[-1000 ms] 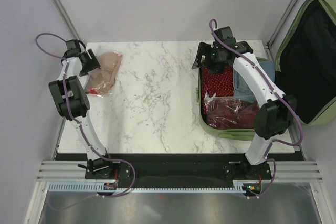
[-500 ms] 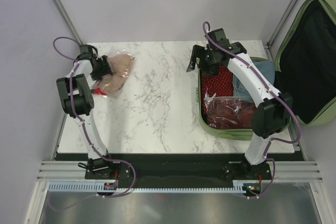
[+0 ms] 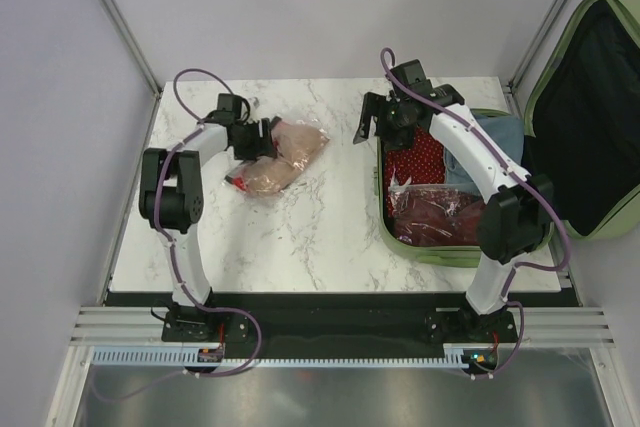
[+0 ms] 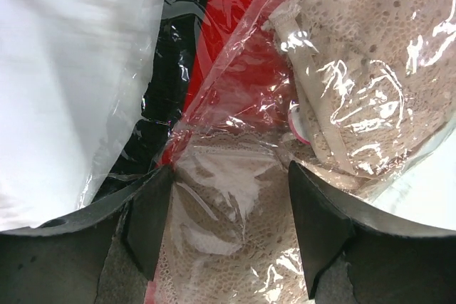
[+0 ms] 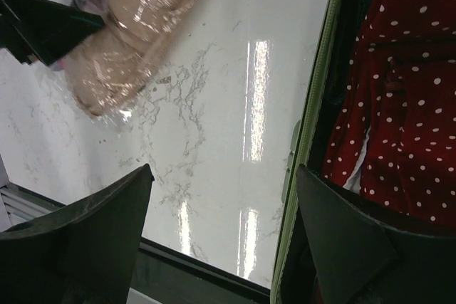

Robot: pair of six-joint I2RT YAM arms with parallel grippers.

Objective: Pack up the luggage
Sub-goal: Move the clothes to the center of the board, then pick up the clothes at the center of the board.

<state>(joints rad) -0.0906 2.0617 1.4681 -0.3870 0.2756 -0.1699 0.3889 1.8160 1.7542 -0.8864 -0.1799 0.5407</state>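
1. At the left gripper (image 3: 258, 137): part open around 1 end of a bagged lace garment (image 3: 288, 152), with film bunched between both fingers in the wrist view; judged to be the item now in hand, not yet packed; cannot tell whether lifted or resting on the surface
2. About that bag: crinkly clear plastic, glossy with glare, soft and shapeless; inside, beige open-weave lace plus a flash of red and black; likely to sag and slip rather than hold a form
3. Beneath and beyond it: marble-look table (image 3: 310, 217), white with grey veining, hard and shiny, a bare stretch separating bag from case
4. At the right gripper (image 3: 380, 122): spread wide with nothing between the fingers, hovering just outside the case's left wall near its far corner
5. On the right part of the table: the luggage (image 3: 430, 250), lying open; smooth sage-green hard shell, rounded corners; black-lined lid (image 3: 590, 107) thrown back to the right, past the table edge
6. Already inside: red polka-dot cloth (image 3: 408, 159) at far left, a bag of dark red fabric (image 3: 440, 215) at the near side, blue folded fabric (image 3: 497, 137) at far right
7. Judged well along: 3 items in, 1 bag outside; left to do: carry that bag across, set it in the shell, probably close the lid
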